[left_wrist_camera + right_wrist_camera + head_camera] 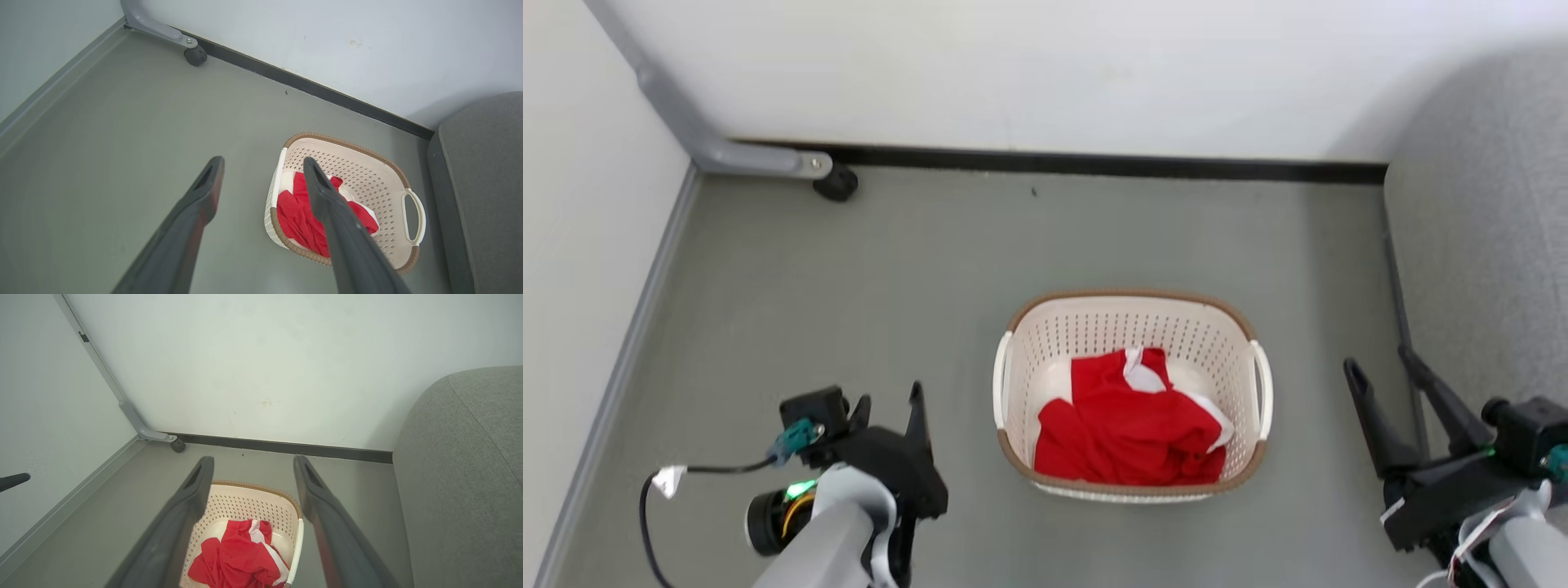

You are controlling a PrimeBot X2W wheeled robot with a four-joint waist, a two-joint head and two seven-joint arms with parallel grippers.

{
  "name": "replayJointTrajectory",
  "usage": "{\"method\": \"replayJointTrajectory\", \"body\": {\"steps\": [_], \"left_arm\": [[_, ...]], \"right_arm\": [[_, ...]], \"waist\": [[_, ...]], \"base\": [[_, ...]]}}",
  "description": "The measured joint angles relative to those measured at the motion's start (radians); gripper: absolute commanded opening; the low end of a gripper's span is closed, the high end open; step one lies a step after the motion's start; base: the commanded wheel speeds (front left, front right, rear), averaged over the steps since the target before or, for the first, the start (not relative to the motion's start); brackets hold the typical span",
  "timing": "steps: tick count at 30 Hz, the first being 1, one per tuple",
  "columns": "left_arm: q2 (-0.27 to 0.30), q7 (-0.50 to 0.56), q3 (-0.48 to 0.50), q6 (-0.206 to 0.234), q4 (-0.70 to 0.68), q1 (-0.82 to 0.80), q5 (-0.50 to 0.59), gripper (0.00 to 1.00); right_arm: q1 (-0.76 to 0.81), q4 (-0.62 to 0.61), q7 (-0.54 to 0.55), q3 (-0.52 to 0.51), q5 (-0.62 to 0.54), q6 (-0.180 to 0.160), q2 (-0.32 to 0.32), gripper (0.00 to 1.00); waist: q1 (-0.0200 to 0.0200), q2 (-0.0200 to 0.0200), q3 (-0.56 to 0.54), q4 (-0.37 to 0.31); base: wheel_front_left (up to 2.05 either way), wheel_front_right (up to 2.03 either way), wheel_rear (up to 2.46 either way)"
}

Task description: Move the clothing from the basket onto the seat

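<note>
The red clothing [1123,433] with white trim lies crumpled in the cream basket [1131,314], which stands on the grey floor. From the left wrist the clothing [298,216] and basket [367,175] sit beyond the fingers, and from the right wrist the clothing [239,557] and basket [245,500] lie below them. The grey seat [1486,245] rises at the right of the basket. My left gripper [888,400] hangs open to the left of the basket, nothing between its fingers. My right gripper [1379,361] stands open at the basket's right, beside the seat, holding nothing.
A white wall with a dark skirting strip [1094,162] runs behind the basket. A grey metal leg with a black castor [836,183] stands in the far left corner. Another white wall borders the left side. Bare floor [849,286] lies left of and behind the basket.
</note>
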Motion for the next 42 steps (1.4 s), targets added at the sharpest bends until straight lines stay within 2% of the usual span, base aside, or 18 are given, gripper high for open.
{"method": "replayJointTrajectory", "body": {"steps": [13,23,34,42], "left_arm": [[0.078,0.0,0.097,0.0,-0.171,0.182,0.15,1.0],[0.102,0.0,0.215,0.0,-0.341,0.294,0.249,1.0],[0.076,0.0,0.315,0.0,-0.491,0.375,0.381,1.0],[0.041,0.0,0.332,0.0,-0.574,0.405,0.455,1.0]], "right_arm": [[0.128,0.007,0.0,-0.013,-0.055,-0.01,0.033,1.0],[0.159,-0.022,0.0,-0.023,-0.091,-0.018,0.054,1.0],[0.164,-0.046,0.0,-0.05,-0.122,-0.018,0.055,1.0],[0.165,-0.086,0.0,-0.065,-0.141,-0.016,0.053,1.0]], "waist": [[0.0,-0.0001,-0.167,-0.028],[0.0002,-0.0001,-0.201,-0.062],[0.0003,0.0001,-0.197,-0.093],[0.0003,0.0001,-0.164,-0.11]], "base": [[0.0,0.0,0.0],[0.0,0.0,0.0],[0.0,0.0,0.0],[0.0,0.0,0.0]]}}
